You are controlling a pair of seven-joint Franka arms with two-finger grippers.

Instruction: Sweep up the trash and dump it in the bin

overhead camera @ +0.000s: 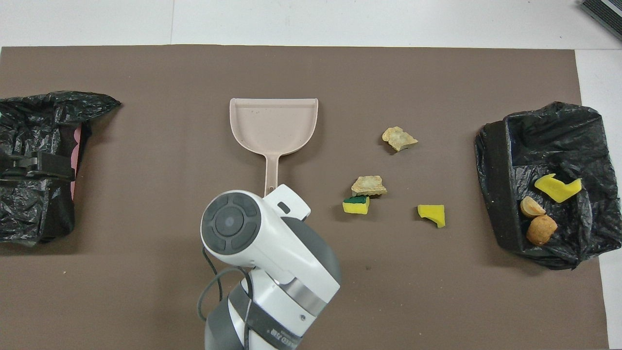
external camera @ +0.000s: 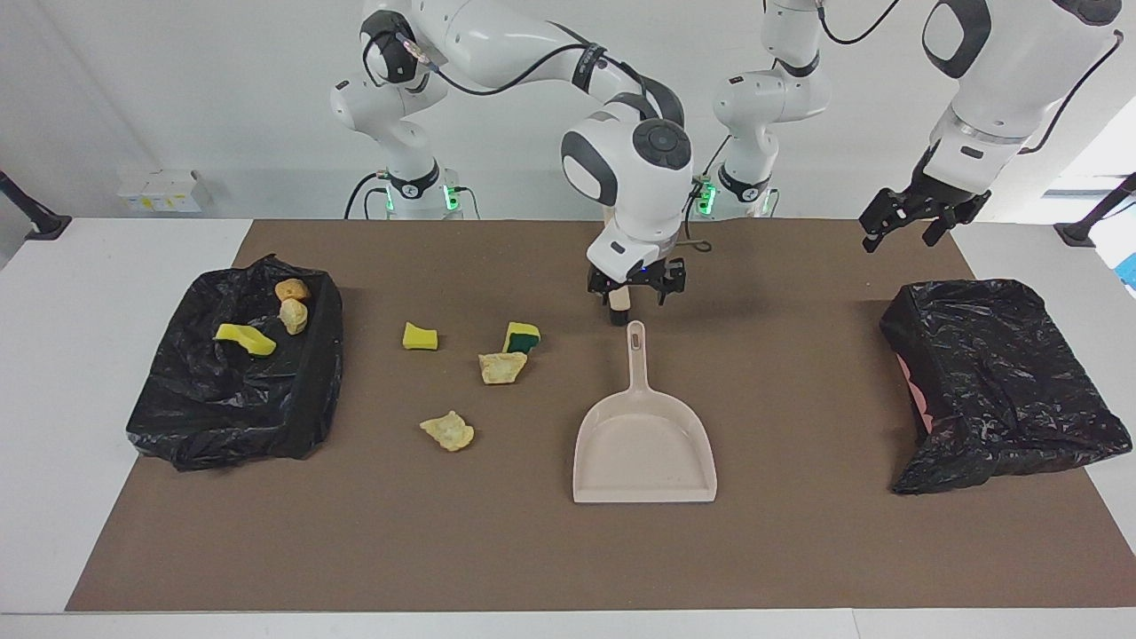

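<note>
Beige plastic dustpan flat on brown mat, handle toward robots, released. Right gripper raised over handle end, fingers spread, empty. Left gripper waits, spread, above black-bagged bin. Four trash scraps on mat, toward right arm's end from dustpan; three in other black-lined bin. Best next: fetch brush, push scraps into pan mouth.

the dustpan is seen as smooth matt beige plastic. the mat looks matt brown, like paper or felt. both bin liners are crinkled glossy black plastic. the scraps appear spongy or crusty.
</note>
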